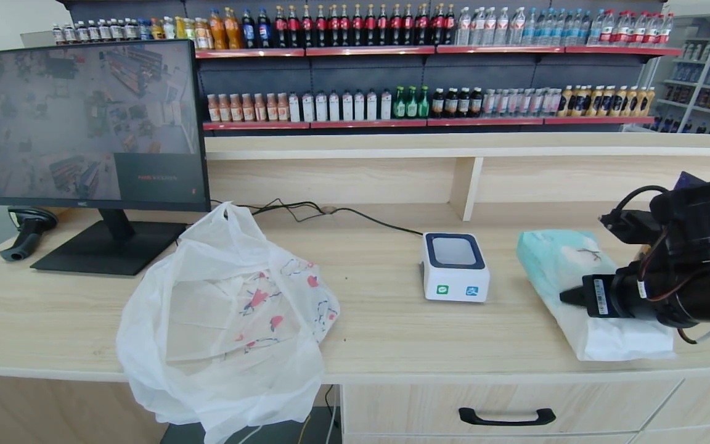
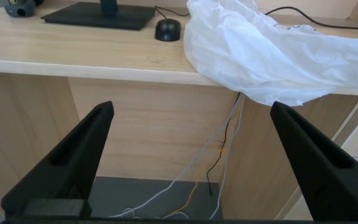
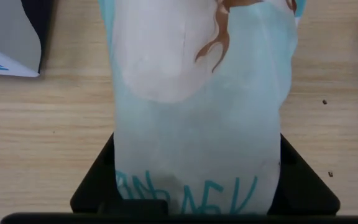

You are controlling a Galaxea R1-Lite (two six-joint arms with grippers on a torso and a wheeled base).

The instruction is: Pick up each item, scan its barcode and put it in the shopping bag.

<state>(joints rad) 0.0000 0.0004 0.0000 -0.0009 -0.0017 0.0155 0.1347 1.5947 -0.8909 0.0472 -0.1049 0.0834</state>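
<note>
Early yet, I judge: the soft teal-and-white pack (image 1: pixel 561 259) lies on the light wooden surface (image 1: pixel 379 333), right of the white box scanner (image 1: pixel 455 266), neither scanned nor bagged. The right hand (image 3: pixel 197 140) has closed on it. The left hand (image 2: pixel 191 109) gapes empty near the translucent white shopping bag (image 1: pixel 225 320).

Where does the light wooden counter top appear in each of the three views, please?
Head view: the light wooden counter top runs across the middle, under the white plastic shopping bag, white box scanner and teal-and-white soft packet.
Left wrist view: counter seen from above its front edge, bag draped over it.
Right wrist view: counter beneath the packet.
Shared landmarks: bag (head, left wrist); scanner (head, right wrist).
</note>
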